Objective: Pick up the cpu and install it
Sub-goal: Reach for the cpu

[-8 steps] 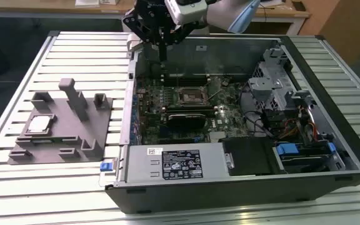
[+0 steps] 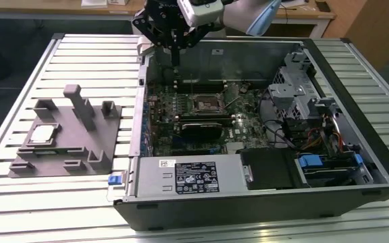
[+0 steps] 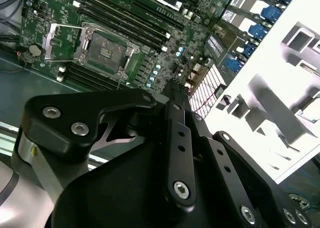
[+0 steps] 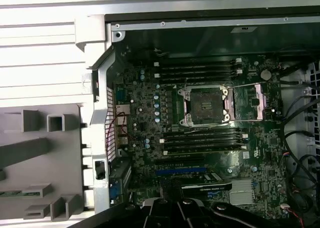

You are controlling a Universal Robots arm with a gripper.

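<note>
Jaws, closed together and empty, hang over the far edge of the open computer case (image 2: 201,217), upper centre of the exterior view, with free room beneath. The cpu (image 2: 42,134) lies on the grey fixture block (image 2: 79,147), at left on the slatted surface (image 2: 46,223), well apart from the open motherboard socket (image 2: 206,104).

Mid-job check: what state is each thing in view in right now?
cpu: lying flat in the grey fixture block, not yet picked up.
socket: empty, retention frame swung open.
computer case: on its side, panel off, interior exposed.
gripper: hovering over the case's far edge in the exterior view, apart from the cpu.
</note>
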